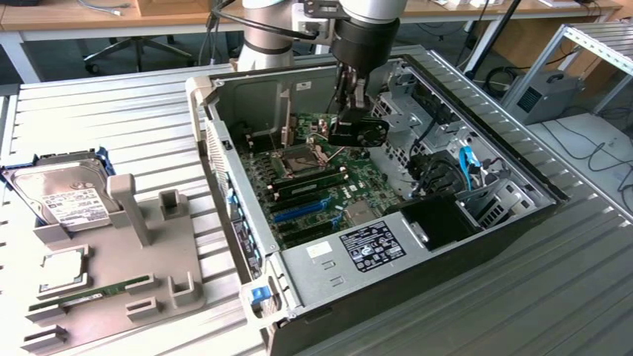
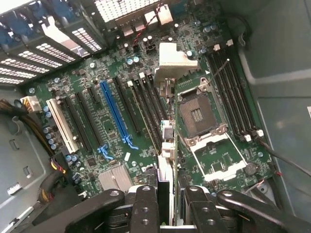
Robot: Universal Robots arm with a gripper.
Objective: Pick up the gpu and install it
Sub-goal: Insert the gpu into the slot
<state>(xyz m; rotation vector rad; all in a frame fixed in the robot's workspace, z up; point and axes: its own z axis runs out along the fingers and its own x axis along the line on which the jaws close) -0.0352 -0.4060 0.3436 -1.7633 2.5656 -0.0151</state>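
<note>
The jaws (image 2: 165,204) are closed on the gpu (image 2: 165,160), pinching the thin dark card edge-on so it hangs upright above the green motherboard (image 2: 121,104) inside the open computer case (image 1: 514,222). In the exterior view the gpu's black shroud and round fan show just under the arm's black wrist, toward 12 o'clock within the case, above the bare CPU socket (image 2: 199,116) with its silver metal frame. A long blue expansion slot (image 2: 114,114) runs among black slots on the board; a white slot lies beside them.

A white-and-black label (image 1: 371,245) sits on the grey metal power supply at the case's 6 o'clock side, its print too small to read. At 9 o'clock of the exterior view, on the ribbed metal worktop (image 1: 118,111), a grey plastic parts holder (image 1: 148,259) carries a silver hard drive (image 1: 64,196) with a white label, a square processor (image 1: 61,268) and a narrow green memory stick (image 1: 94,291).
</note>
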